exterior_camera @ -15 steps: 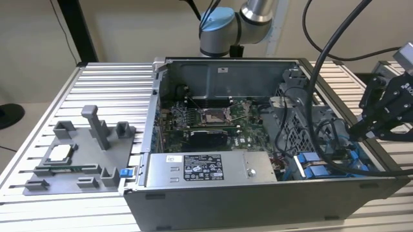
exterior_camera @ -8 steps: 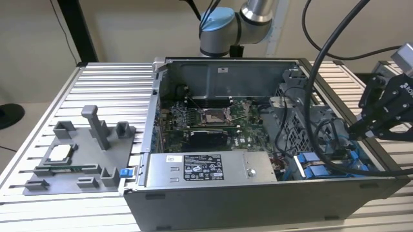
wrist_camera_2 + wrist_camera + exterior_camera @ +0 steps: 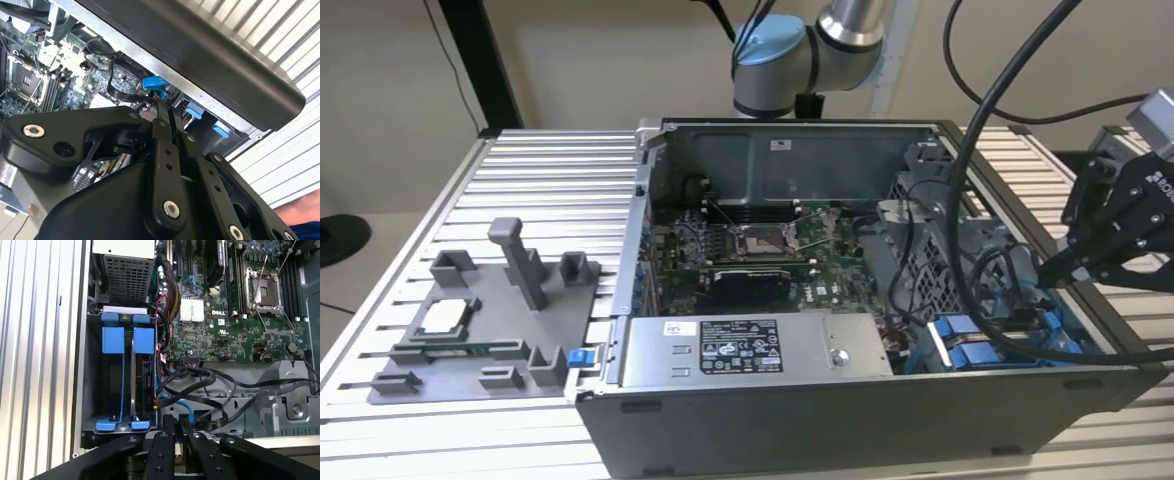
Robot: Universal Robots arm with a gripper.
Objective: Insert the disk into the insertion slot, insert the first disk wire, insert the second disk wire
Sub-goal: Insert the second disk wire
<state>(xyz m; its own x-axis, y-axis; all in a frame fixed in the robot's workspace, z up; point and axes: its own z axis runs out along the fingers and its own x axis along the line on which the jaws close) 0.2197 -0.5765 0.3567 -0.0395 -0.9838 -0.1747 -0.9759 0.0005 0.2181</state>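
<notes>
1. Where the exterior view looks into the open computer case [image 3: 761, 160], the gripper [image 3: 1062, 268] hangs at that view's right, just above the insertion slot [image 3: 967, 352] with its blue rails.
2. In the second wrist view the fingers [image 3: 161, 135] lie pressed together with no gap visible. Whether they pinch anything I cannot tell. A blue plug [image 3: 152, 82] sits just beyond their tips.
3. In the first wrist view the disk [image 3: 146, 385] appears seated on edge in the insertion slot, beside the blue frame tabs [image 3: 144, 341]. I judge it rigid, fairly heavy and sensitive to shock, so it is best held by its plastic frame, not its board. The loose cables [image 3: 200, 372] look limp and are best held at the plug.
</notes>
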